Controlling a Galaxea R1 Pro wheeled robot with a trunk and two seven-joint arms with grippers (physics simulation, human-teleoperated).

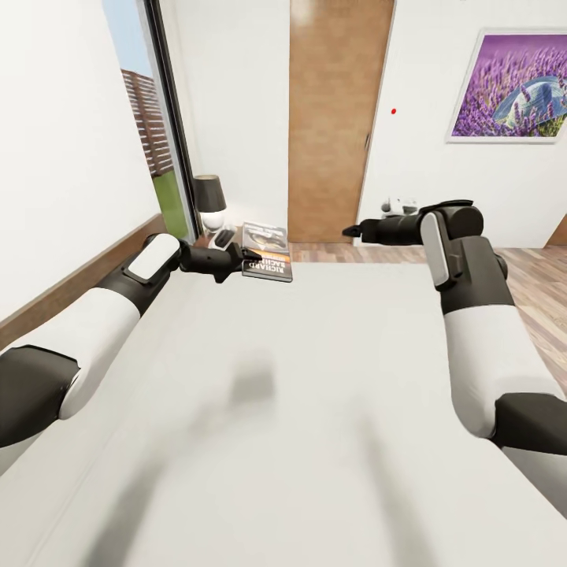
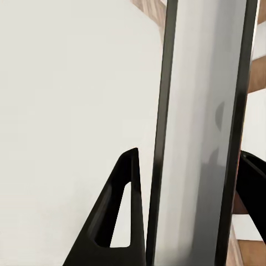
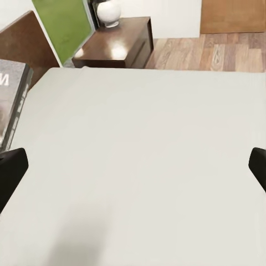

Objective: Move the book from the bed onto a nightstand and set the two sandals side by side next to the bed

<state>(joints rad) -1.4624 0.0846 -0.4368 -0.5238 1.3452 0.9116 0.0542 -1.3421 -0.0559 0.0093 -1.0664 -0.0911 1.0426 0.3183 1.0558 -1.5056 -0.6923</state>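
The left gripper (image 1: pixel 250 256) clamps the book (image 1: pixel 268 252) by its edge, holding it over the far corner of the bed (image 1: pixel 315 378) beside the nightstand (image 3: pixel 119 47) with its lamp (image 1: pixel 209 201), while the right gripper (image 1: pixel 350 231) hovers spread open above the mattress.

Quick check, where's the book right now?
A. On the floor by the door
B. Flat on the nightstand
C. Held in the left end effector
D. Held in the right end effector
C: the left end effector grips the book by its edge over the bed, fingers flanking it in the wrist view.
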